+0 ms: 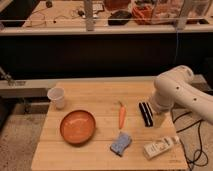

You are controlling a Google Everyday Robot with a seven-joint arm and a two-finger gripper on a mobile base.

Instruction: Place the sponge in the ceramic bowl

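The blue-grey sponge (121,144) lies flat on the wooden table (100,155), near its front edge and just right of the middle. The orange-brown ceramic bowl (78,126) sits to the sponge's left and holds nothing. My white arm comes in from the right, and its gripper (159,119) hangs high over the table's right side, beside the black bar (145,112). It is well to the right of the sponge and slightly behind it, touching neither the sponge nor the bowl.
An orange carrot (122,116) lies between the bowl and the black bar. A white bottle (160,147) lies at the front right corner. A translucent cup (57,97) stands at the back left. A dark wall and a shelf rise behind the table.
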